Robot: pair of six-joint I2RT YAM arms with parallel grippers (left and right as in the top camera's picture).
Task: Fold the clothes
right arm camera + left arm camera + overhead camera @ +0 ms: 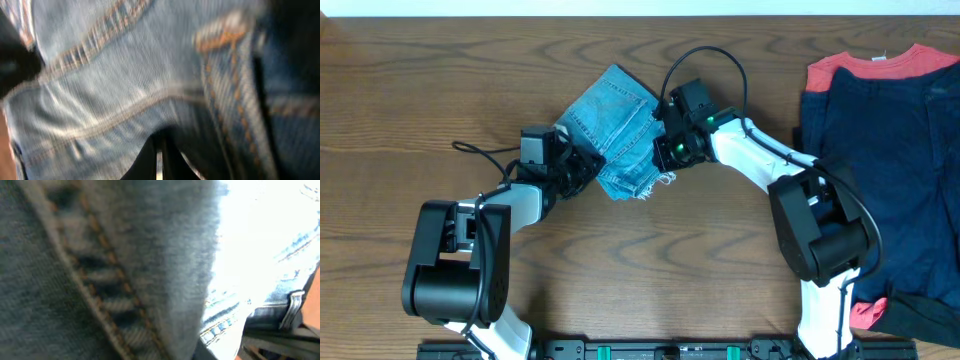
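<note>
Though the light-blue washed denim jeans point(620, 130) already lie folded into a compact bundle mid-bench point(420, 80), toward the far edge, a frayed hem pokes out on the near side. I judge only a last tuck is left. The left gripper point(582, 168) and right gripper point(665, 150) flank the bundle, and blurred denim fills both wrist views; I cannot tell how open the left gripper is, but the right one is shut.
</note>
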